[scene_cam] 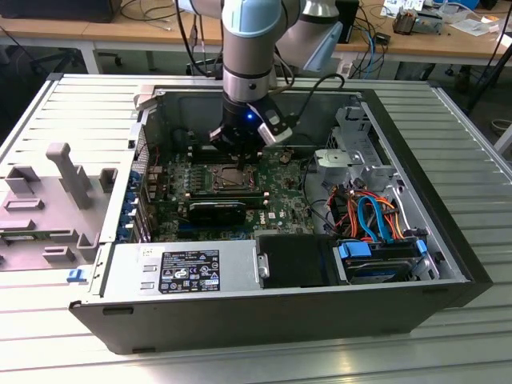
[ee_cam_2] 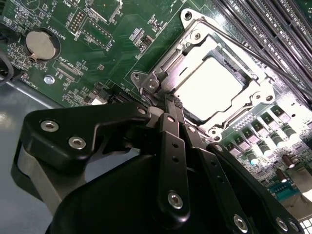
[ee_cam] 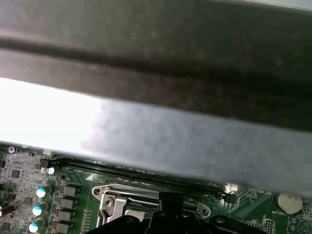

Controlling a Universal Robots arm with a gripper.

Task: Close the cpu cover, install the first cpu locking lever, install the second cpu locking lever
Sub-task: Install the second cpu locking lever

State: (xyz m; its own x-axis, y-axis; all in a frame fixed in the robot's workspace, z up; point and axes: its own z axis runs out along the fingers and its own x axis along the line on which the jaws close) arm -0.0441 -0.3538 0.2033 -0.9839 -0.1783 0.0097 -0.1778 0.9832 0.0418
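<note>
The open computer case (scene_cam: pixel 264 312) lies on its side on the slatted bench (scene_cam: pixel 80 352), its near wall closest in the exterior view, with the grey power-supply box (scene_cam: pixel 184 272) just inside toward that view's left. On the green board (scene_cam: pixel 280 196) farther in, the cpu cover (ee_cam_2: pixel 219 83) lies flat over the socket in the second wrist view. The end effector (ee_cam_2: pixel 168 105) hangs right at the cover's edge, its fingers (ee_cam_2: pixel 170 126) drawn close together, and they grip nothing.
</note>
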